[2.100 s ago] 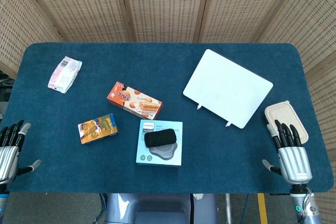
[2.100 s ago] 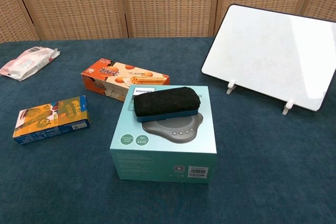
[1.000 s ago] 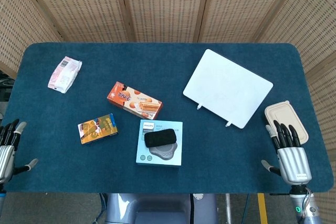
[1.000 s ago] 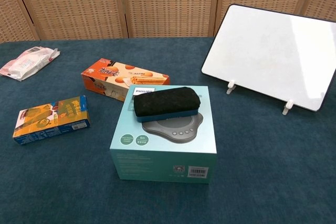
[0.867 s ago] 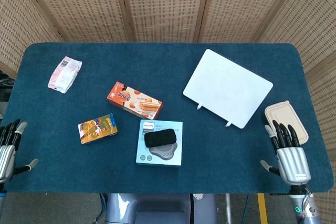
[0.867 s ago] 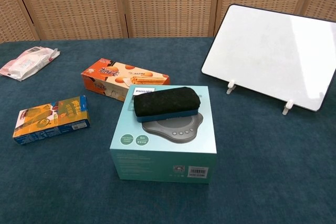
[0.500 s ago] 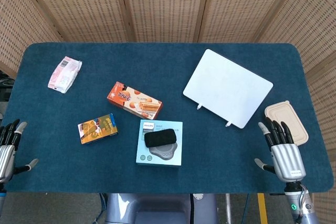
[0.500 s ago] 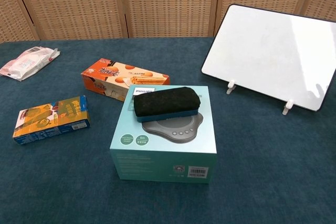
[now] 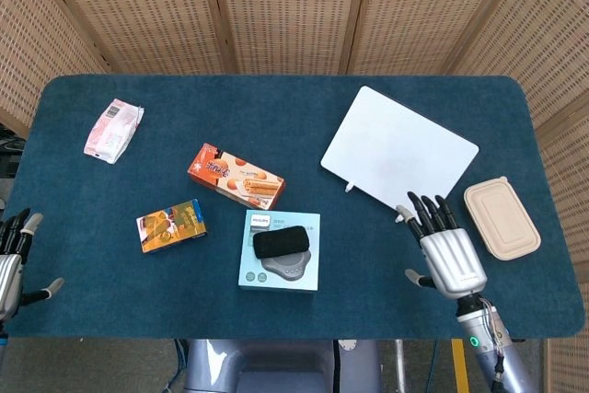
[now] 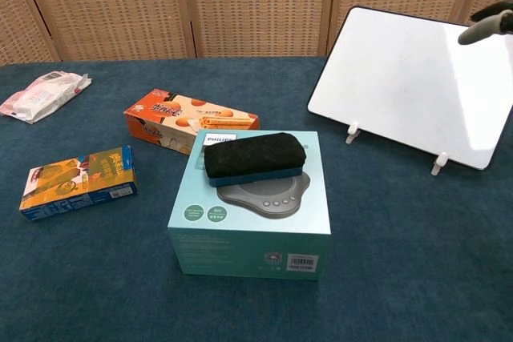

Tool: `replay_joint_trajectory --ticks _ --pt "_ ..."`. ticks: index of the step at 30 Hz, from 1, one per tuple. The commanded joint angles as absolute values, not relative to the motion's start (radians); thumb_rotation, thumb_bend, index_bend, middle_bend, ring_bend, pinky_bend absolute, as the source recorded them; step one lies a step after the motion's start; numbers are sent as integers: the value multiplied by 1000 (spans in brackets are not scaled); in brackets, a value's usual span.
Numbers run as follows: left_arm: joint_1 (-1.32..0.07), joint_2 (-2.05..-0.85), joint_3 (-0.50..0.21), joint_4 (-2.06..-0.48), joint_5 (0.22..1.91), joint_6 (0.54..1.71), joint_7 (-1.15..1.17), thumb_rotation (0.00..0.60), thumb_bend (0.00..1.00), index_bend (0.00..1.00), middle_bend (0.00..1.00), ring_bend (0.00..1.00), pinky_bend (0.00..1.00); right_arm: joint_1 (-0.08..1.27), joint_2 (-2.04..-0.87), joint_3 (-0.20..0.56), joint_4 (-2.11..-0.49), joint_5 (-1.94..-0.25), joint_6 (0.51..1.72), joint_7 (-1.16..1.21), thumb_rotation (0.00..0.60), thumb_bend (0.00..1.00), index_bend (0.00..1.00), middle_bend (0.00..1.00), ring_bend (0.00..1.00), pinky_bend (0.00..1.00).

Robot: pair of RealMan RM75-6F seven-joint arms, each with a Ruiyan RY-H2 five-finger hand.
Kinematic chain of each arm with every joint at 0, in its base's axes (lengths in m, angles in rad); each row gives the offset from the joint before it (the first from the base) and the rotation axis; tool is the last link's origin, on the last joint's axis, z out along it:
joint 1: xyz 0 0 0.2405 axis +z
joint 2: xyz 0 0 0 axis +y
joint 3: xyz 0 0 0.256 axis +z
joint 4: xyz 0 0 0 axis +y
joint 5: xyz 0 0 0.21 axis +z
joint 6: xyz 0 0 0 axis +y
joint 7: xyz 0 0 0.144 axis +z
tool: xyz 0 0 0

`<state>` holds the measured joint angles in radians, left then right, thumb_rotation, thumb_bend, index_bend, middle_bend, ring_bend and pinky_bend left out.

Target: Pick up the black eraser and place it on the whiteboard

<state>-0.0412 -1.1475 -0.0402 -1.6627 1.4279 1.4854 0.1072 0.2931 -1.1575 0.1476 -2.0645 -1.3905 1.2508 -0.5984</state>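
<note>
The black eraser [image 9: 282, 242] [image 10: 254, 158] lies on top of a light teal box [image 9: 280, 271] [image 10: 248, 230] near the table's front middle. The whiteboard [image 9: 398, 153] [image 10: 411, 84] stands propped on two small white feet at the back right. My right hand [image 9: 448, 252] hovers open, fingers spread, just in front of the whiteboard's near edge and well to the right of the eraser; only a fingertip [image 10: 486, 28] of it shows at the chest view's right edge. My left hand [image 9: 11, 260] is open at the table's front left edge, holding nothing.
An orange biscuit box [image 9: 236, 178] lies behind the teal box, a small yellow-green box [image 9: 171, 225] to its left. A white-pink packet [image 9: 113, 129] sits at the far left back. A beige lidded container [image 9: 501, 217] is at the right edge.
My right hand has moved left and forward from beside the beige container to just in front of the whiteboard. The left hand has stayed in place. The eraser has not moved.
</note>
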Motion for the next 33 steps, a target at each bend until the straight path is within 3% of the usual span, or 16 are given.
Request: replay_joint_trajectory --ticks 1,17,33 --pt "-41 -1149 -37 -1664 1437 1488 108 600 155 0 0 0 0 352 -1181 187 -2114 -1305 1211 -683 600 53 161 0 0 0" --pt "-43 -1145 -35 -1661 1441 1484 89 600 155 0 0 0 0 531 -1364 222 -2174 -1006 1254 -1010 600 53 198 0 0 0" --pt "-46 -1151 -37 -1653 1436 1478 88 600 155 0 0 0 0 664 -1524 224 -2198 -863 1378 -1167 600 55 232 0 0 0"
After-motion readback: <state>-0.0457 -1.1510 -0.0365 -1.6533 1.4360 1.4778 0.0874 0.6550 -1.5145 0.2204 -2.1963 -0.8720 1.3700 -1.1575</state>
